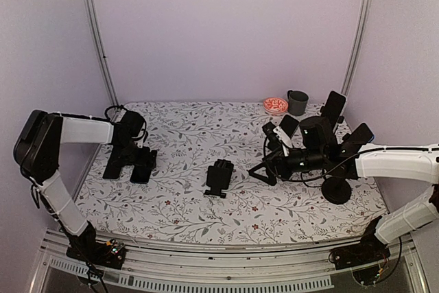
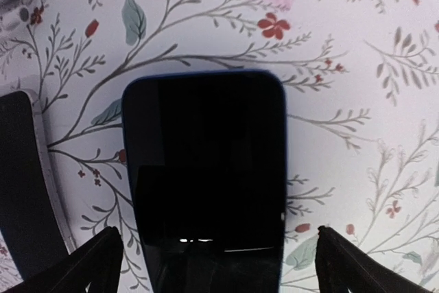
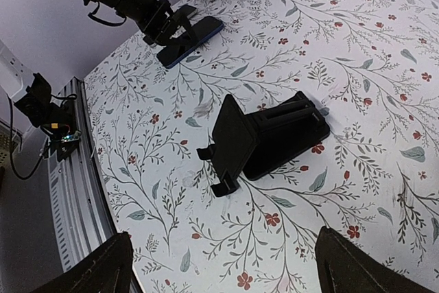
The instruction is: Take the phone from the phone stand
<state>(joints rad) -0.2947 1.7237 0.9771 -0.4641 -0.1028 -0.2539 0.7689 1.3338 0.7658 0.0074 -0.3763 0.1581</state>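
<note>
The phone [image 2: 206, 176], dark with a blue rim, lies flat on the flowered cloth at the table's left [image 1: 140, 171]. My left gripper [image 2: 216, 265] is open over its middle, one finger on each side and neither touching it. The black phone stand [image 3: 264, 132] sits near the middle of the table [image 1: 219, 176] with nothing in its cradle. My right gripper [image 3: 226, 265] is open a little to the right of the stand [image 1: 264, 168], with only cloth between its fingers. In the right wrist view the phone [image 3: 192, 39] lies just below the left gripper [image 3: 168, 25].
A second dark phone with a silver edge [image 2: 24, 183] lies just left of the blue-rimmed one. At the back right are a red bowl [image 1: 276, 105], a grey cup [image 1: 298, 102] and a dark upright slab [image 1: 335, 106]. A round black base [image 1: 336, 190] sits under the right arm.
</note>
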